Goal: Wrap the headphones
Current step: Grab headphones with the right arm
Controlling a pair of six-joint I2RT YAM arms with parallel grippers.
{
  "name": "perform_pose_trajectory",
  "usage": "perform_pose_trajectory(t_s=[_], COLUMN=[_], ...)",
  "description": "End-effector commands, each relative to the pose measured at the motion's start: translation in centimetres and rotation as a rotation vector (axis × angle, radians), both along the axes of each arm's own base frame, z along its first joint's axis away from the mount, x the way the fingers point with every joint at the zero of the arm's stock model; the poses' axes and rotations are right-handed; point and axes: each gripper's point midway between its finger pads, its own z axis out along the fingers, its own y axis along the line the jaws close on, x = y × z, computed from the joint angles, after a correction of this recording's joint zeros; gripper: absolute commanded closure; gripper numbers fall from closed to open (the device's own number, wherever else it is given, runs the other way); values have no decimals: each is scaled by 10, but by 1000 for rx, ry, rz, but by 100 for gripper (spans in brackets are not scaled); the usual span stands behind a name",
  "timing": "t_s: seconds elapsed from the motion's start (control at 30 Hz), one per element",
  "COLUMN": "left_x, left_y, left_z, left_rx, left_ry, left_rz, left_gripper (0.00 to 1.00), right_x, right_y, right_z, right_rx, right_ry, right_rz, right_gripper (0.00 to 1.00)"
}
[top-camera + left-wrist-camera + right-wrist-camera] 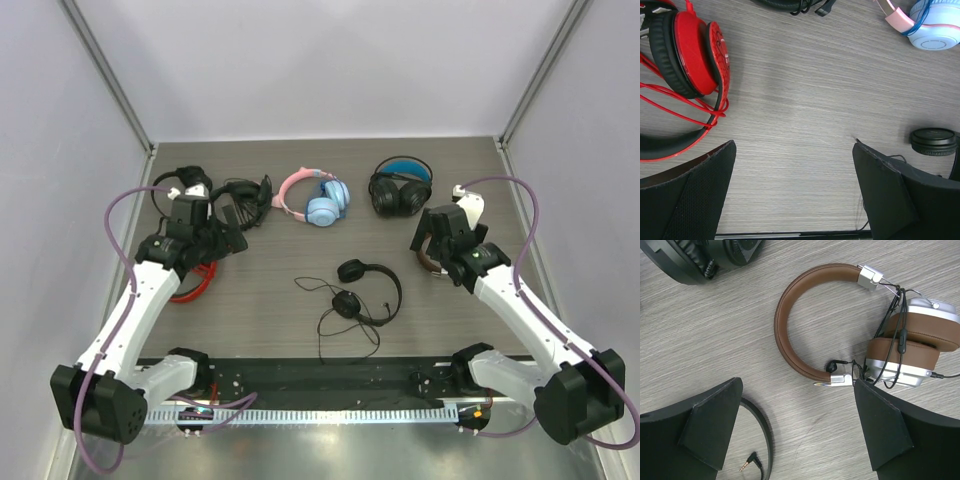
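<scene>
A grey-brown wood-grain tabletop [270, 265] is stretching back to a plain white rear wall panel [320, 70]. A white left side panel [50, 150] and a white right side panel [600, 150] are closing it in. Two slanting silver metal corner posts [108, 75] [540, 70] are framing the joins. A brushed grey metal strip [330, 455] is lying along the near edge. Soft, even light is leaving only faint shadows and a pale sheen on the grain.

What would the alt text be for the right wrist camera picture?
Brown padded headphones with silver earcups and a thin black cable lie on a grey wood-grain table, seen from above. At the bottom, the right gripper's two black fingers stand wide open, holding nothing, over the slim black headphones' thin headband and gold plug.
</scene>
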Motion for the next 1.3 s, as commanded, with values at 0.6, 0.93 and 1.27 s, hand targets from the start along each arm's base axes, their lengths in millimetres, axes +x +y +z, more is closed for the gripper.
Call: perform_pose_trajectory(t_s=[0.6,0.93,1.27], left_x=[-3,-11,-12], left_y=[3,-6,-15], left_z=[-12,-18,-20], left_rx=[-15,-21,-60], left_ry=[38,96,108], left_rz=[70,-16,-44], left_gripper=[0,0,0], right_x=[-6,-47,-63], right_y=[38,57,78], right_z=[-11,-67,-107], right_rx=[213,263,197], right_ry=[47,171,294], right_rz=[-108,-77,22], right_gripper=[0,11,39])
